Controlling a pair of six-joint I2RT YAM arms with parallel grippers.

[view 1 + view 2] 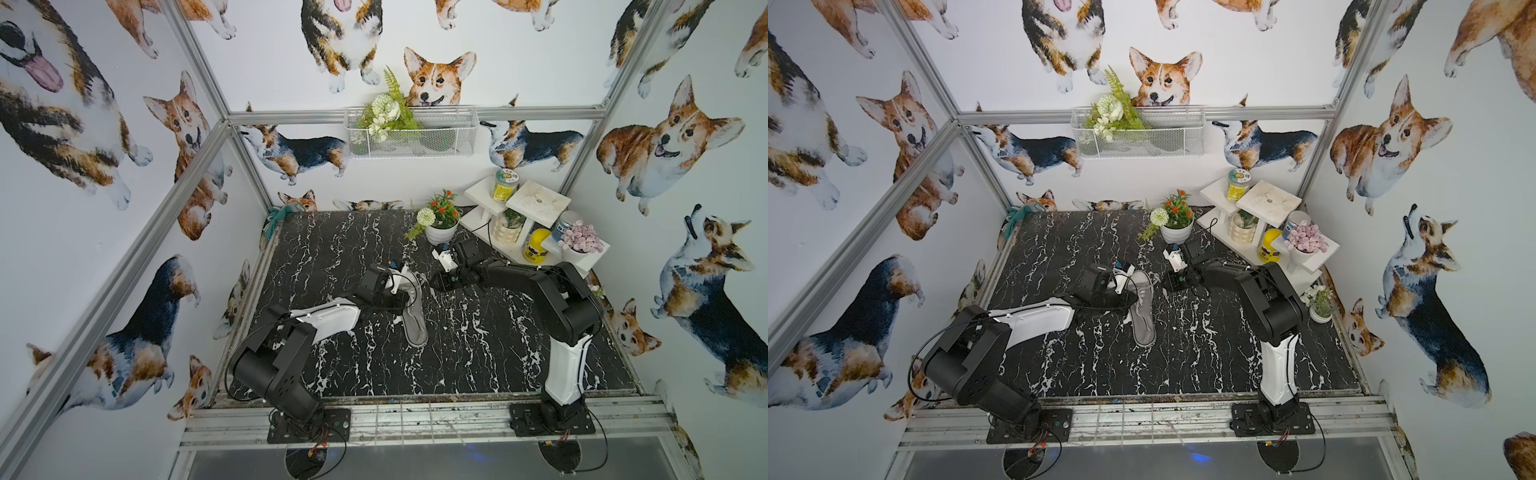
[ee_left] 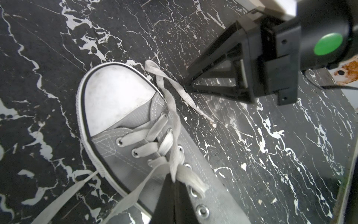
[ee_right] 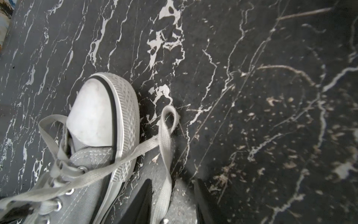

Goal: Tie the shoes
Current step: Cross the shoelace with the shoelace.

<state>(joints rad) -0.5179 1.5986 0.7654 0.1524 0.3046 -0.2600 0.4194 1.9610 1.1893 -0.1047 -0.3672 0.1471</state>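
Left gripper (image 2: 173, 180), bottom centre of its wrist view: jaws pressed together, pinching the laces (image 2: 175, 147) right above the eyelets, a firm hold on the white strand. Out from there the sneaker (image 2: 124, 135) fills the middle of that frame, grey canvas, with the white toe cap toward the upper left.

Over to the right gripper (image 3: 172, 181), low in its own wrist view: jaws apart, and a flat strand of lace runs up between the two fingers with no squeeze on it. That strand folds into a small loop on the table (image 3: 251, 97), just beside the toe.

In a top view the sneaker (image 1: 413, 324) sits sole-down at the centre of the black marble table. The left arm reaches in from the lower left, the right from the right. The flower pot (image 1: 441, 235) and white shelf (image 1: 536, 199) stand side by side, upper right.
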